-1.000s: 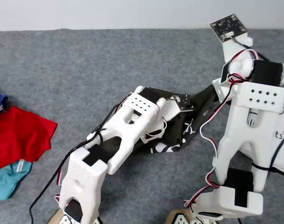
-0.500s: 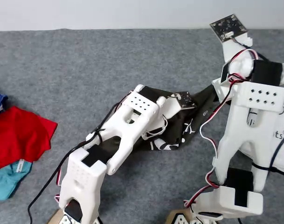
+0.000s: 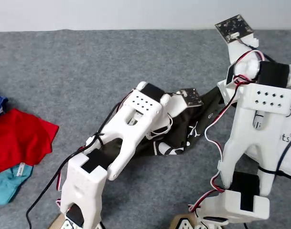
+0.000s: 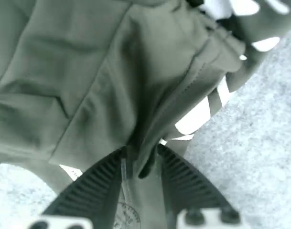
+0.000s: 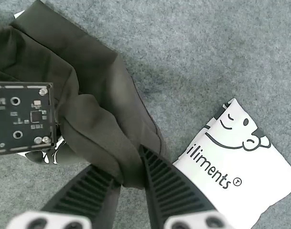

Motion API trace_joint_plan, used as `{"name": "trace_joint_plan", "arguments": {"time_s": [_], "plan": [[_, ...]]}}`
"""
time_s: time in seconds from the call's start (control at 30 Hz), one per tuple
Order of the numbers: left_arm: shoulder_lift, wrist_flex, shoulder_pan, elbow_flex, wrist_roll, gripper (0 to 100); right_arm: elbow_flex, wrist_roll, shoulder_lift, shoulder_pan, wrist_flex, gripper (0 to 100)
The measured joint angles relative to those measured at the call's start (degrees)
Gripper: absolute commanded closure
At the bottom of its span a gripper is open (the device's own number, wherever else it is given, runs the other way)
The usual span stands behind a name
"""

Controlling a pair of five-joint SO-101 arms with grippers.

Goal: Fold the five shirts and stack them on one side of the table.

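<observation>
The left end effector (image 4: 140, 152) was partly closed on a fold of the black shirt (image 4: 88, 76). The right end effector (image 5: 131, 167) pinched another fold, with the cloth spanning between them over the counter (image 3: 88, 71). A folded white shirt (image 5: 241, 157) lay just beside the right one.
</observation>
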Motion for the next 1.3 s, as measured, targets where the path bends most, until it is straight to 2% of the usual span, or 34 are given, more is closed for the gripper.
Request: {"name": "trace_joint_plan", "arguments": {"time_s": [0.33,0.87,1.3], "plan": [[0.0,0.8,-3.3,-0.4,-0.3,91,0.0,0.0,0.0,0.0,0.0,99.0],[-0.2,6.0,-2.5,0.4,-1.1,89,0.0,0.0,0.0,0.0,0.0,99.0],[1.1,1.2,-2.5,1.8,-1.6,90,0.0,0.0,0.0,0.0,0.0,99.0]]}}
